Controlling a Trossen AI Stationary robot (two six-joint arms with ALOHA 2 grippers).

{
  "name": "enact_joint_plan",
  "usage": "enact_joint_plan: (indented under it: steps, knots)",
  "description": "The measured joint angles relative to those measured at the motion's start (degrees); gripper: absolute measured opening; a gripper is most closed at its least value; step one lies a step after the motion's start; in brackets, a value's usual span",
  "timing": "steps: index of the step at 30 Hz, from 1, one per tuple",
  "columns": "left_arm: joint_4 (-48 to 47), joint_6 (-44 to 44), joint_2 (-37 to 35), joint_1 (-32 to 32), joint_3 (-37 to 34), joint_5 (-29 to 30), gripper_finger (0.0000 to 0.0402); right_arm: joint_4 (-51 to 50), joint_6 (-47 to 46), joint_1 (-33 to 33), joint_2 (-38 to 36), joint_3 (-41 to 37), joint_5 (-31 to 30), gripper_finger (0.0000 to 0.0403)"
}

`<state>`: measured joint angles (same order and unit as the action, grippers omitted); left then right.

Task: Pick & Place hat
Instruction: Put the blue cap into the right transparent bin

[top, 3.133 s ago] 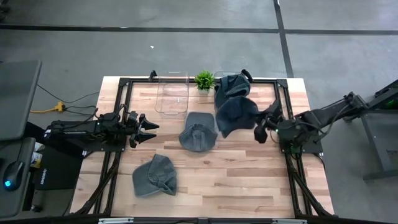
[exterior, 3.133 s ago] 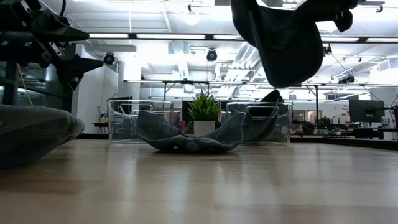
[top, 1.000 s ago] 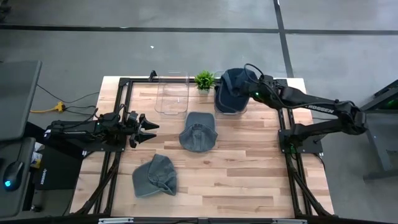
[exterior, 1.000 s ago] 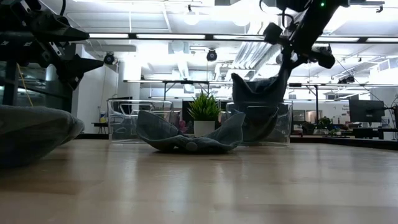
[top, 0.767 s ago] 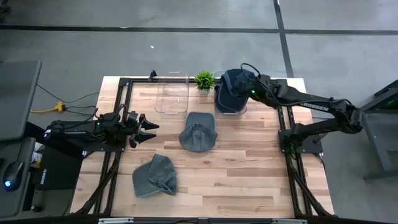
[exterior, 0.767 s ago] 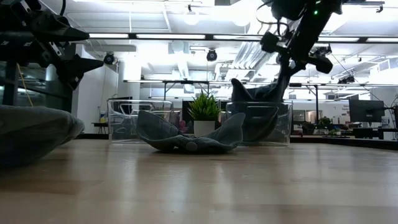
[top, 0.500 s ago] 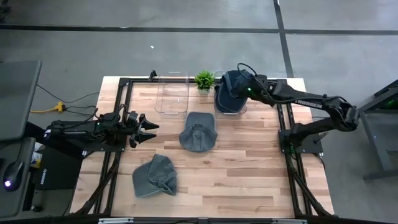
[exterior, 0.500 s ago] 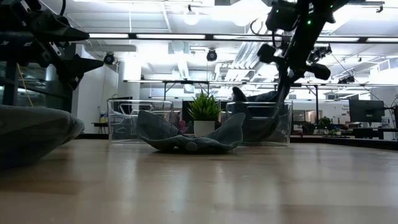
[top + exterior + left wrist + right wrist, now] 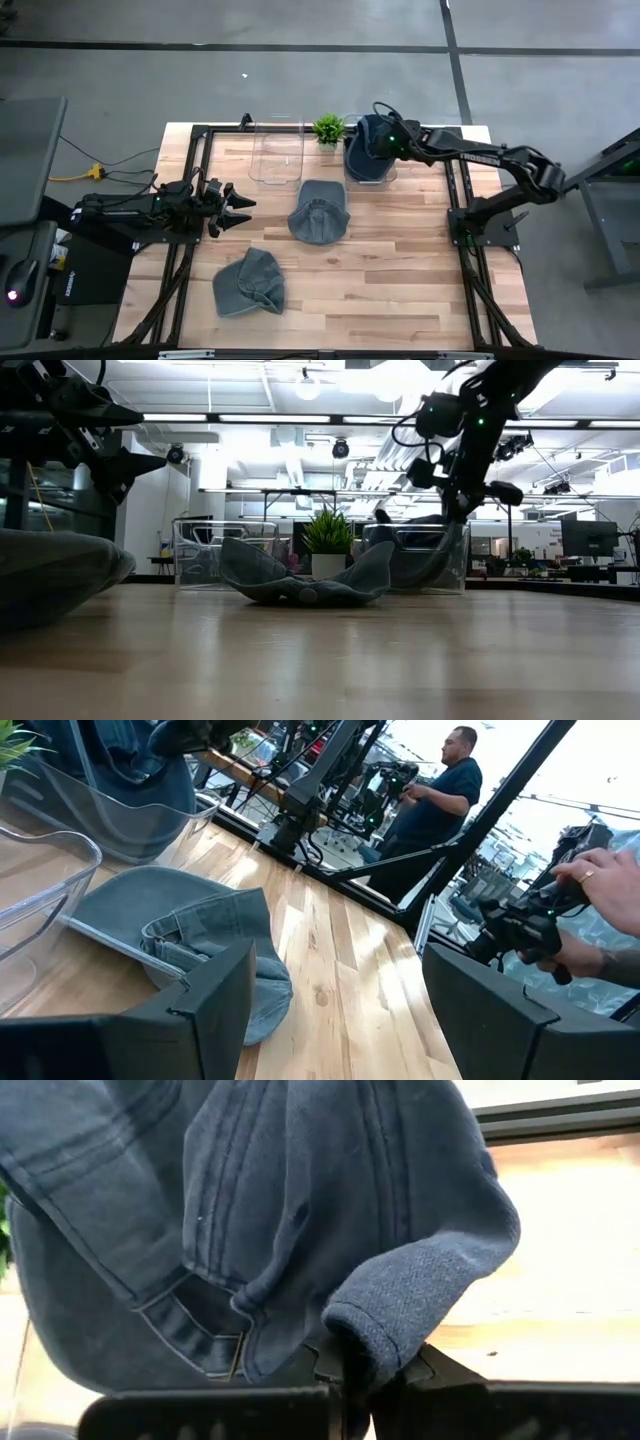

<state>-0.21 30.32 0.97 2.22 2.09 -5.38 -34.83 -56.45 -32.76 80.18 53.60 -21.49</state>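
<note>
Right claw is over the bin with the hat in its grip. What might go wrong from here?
1. The right claw is shut on the dark blue fabric hat above the clear plastic bin on the right; fabric may snag when it opens.
2. The bin looks already full, so the hat could spill over the rim.
3. Retreating, the arm may nudge the small green potted plant.

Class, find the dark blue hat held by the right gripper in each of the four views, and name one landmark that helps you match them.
High view: hat at the table's far edge, in the right clear bin, right gripper over it.
Low view: hat right of centre, inside that bin.
Left wrist view: hat in the top left corner, in the bin.
Right wrist view: hat fills the picture, pinched between the fingers.
Shared landmark: the potted plant, beside the bin.
</note>
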Motion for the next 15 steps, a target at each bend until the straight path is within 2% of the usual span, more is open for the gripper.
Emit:
enact_joint_plan:
  steps: [9, 15]
  knots:
    - [0.0, 0.0, 0.0, 0.0, 0.0, 0.0, 0.0266, 1.1, 6.4, -0.6, 2.2, 0.1, 0.3, 0.001]
    - [0.0, 0.0, 0.0, 0.0, 0.0, 0.0, 0.0266, 2.2, 14.5, -1.0, 2.3, 0.0, -0.1, 0.001]
